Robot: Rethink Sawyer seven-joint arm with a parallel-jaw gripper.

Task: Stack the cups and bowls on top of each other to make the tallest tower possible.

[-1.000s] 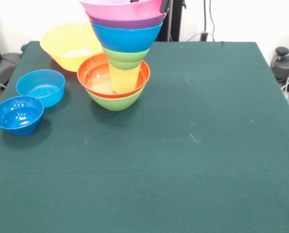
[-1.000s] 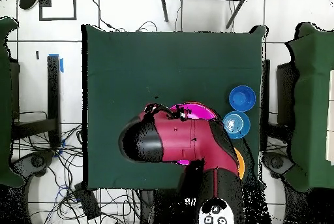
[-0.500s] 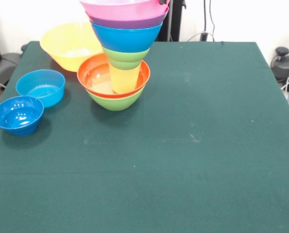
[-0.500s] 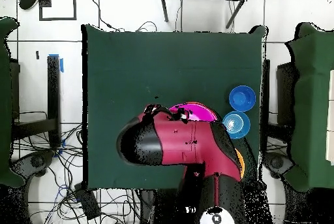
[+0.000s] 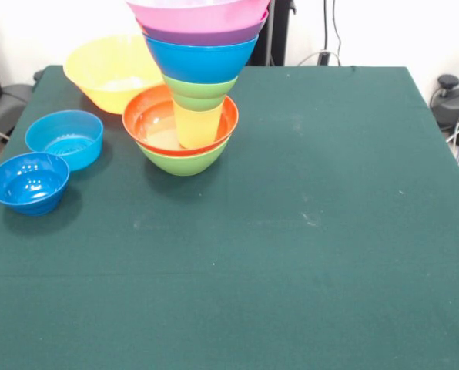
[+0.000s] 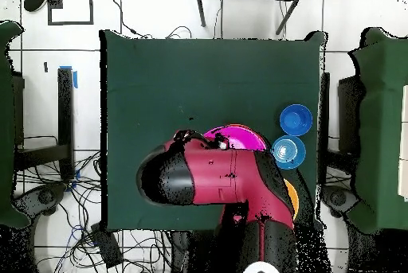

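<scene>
The tower (image 5: 192, 85) sits toward the far left of the green worktop (image 5: 306, 231): green bowl, red-orange bowl (image 5: 149, 123), yellow cup (image 5: 197, 126), small green, blue, purple, then pink bowl (image 5: 202, 11) on top. Big yellow bowl (image 5: 106, 69) behind, two blue bowls (image 5: 64, 137) off left. End effector's hidden under the arm (image 6: 215, 178) overhead, can't tell whether it's open, but it's empty.

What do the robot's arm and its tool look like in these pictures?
Only the overhead view shows the arm: a thick, rounded body in dark red, with a large black rounded section at one end and another black part near the base. Small dark dots mark the red shell. A few thin black cables curl at its tip. The tool itself cannot be made out, and the front view shows no arm at all.
</scene>
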